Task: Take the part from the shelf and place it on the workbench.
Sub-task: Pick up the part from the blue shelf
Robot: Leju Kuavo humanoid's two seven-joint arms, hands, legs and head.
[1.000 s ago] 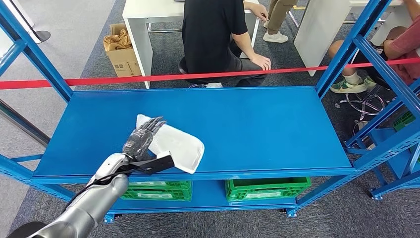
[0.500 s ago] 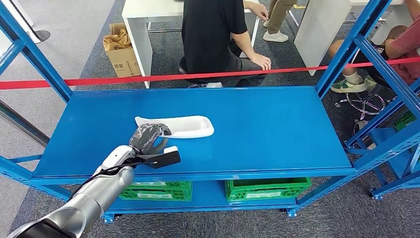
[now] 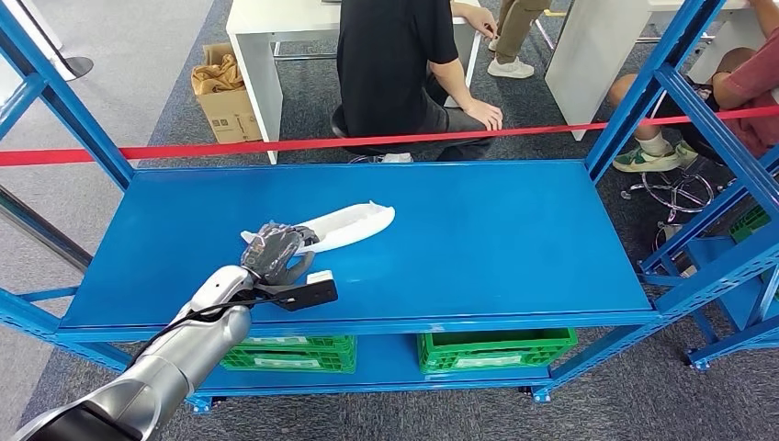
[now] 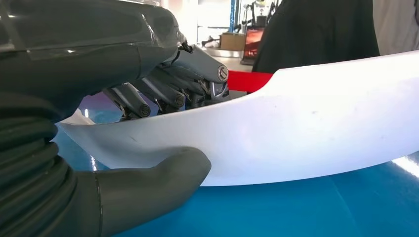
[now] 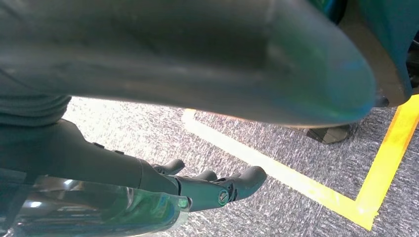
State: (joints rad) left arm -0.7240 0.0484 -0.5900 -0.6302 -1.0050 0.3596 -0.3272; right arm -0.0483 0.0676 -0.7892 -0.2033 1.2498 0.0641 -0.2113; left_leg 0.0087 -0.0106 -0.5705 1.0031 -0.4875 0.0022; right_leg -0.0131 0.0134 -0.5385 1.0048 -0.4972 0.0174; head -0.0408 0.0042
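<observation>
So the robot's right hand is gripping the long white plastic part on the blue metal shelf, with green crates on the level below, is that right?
Not quite: the left hand grips the long white plastic part, as the head view shows. The right hand hangs over the grey floor, holding nothing. The rest is right: the part is at the blue metal shelf, with green crates on the level below.

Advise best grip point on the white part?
The near narrow end, where the left hand already grips the white part: thumb under, fingers over the thin curved edge. Come from the shelf's front; the wide end points away.
</observation>
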